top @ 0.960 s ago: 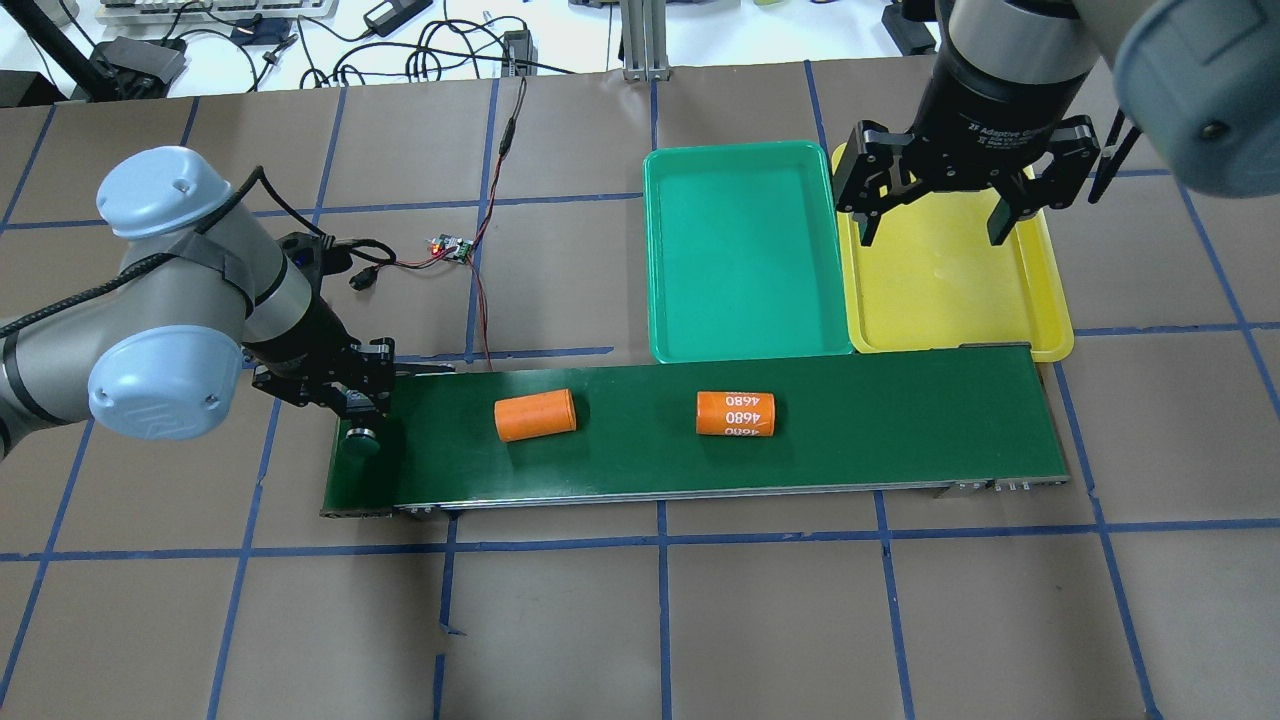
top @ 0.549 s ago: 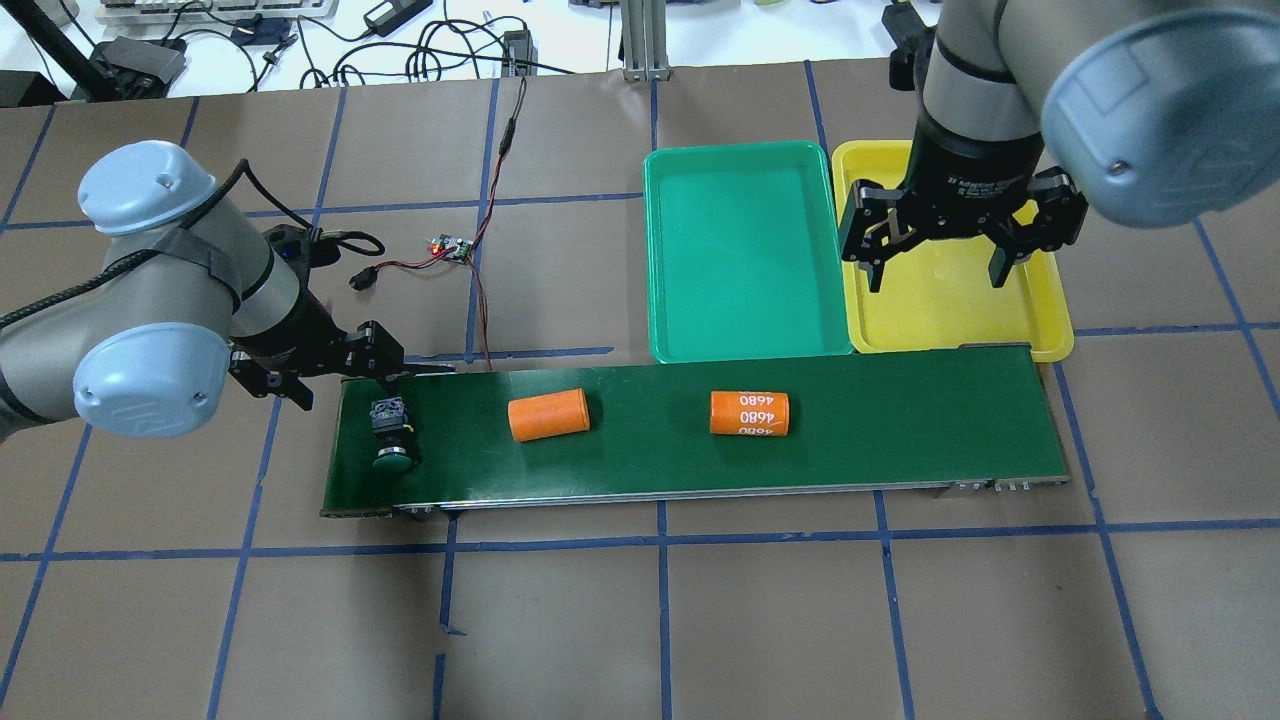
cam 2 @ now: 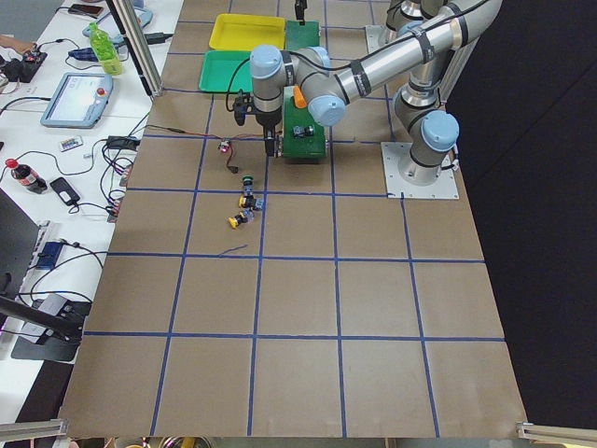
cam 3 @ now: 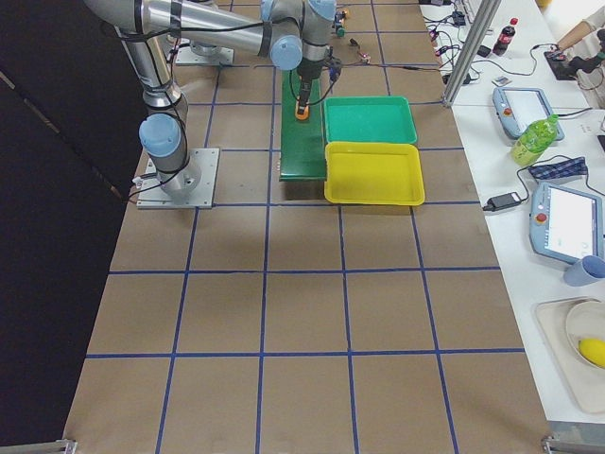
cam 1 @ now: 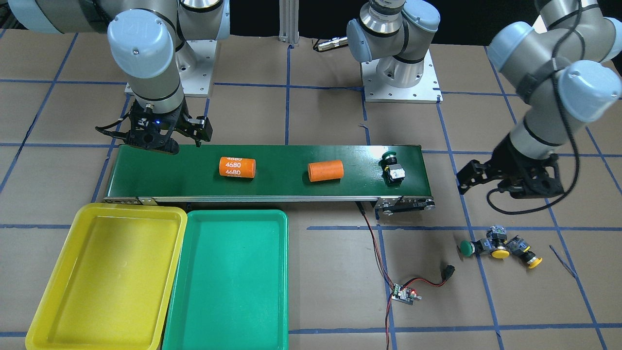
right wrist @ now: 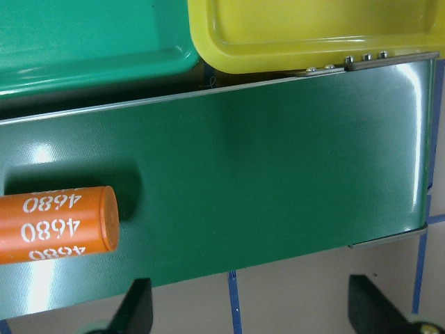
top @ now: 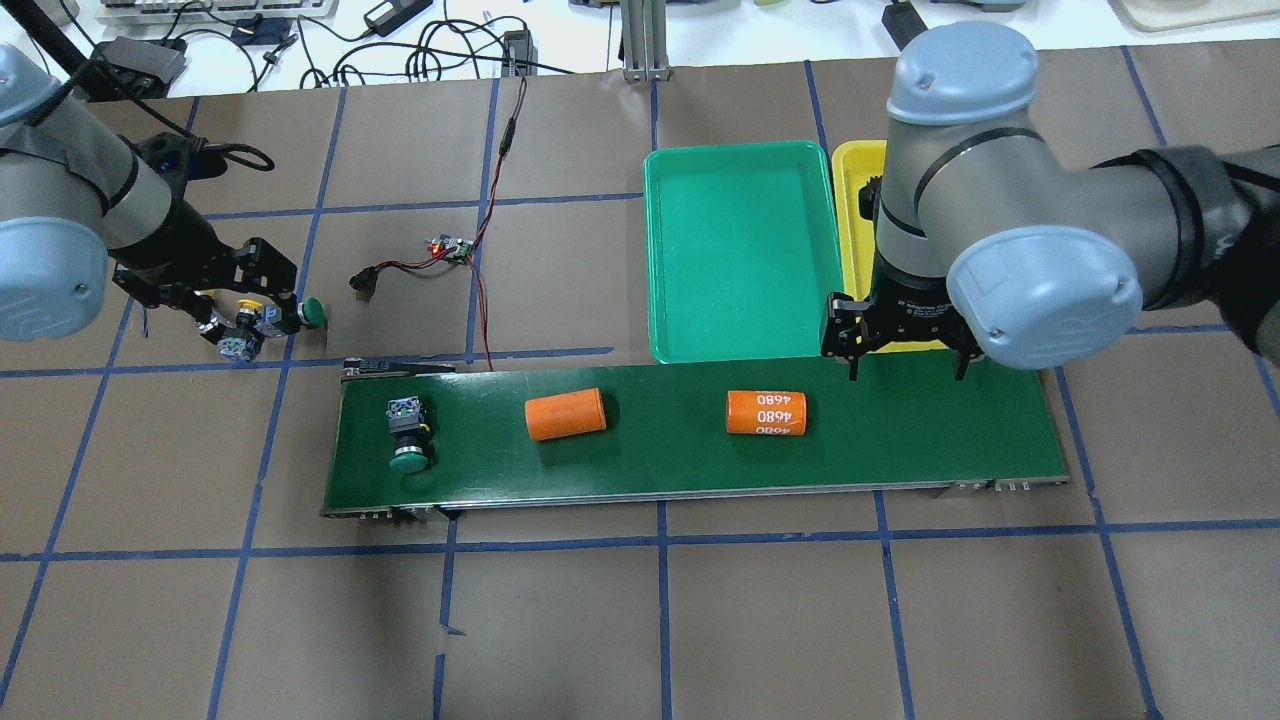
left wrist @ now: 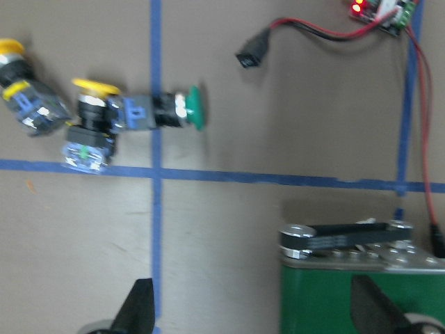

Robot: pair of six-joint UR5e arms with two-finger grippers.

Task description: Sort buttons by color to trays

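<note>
Overhead exterior view: one green button (top: 408,440) is seen lying on the conveyor belt (top: 900,445) near its left end, cap toward the robot. A second green button (top: 312,312), a yellow button (cam 1: 499,253) and another yellow button (cam 1: 534,263) are clustered on the desk (top: 700,620) near the left tool (left wrist: 254,316), which is spread wide and grasps nothing. The right tool (top: 905,368) is likewise released, hung over the belt's other end beside the green tray (top: 745,250) and yellow tray (cam 1: 112,272).
</note>
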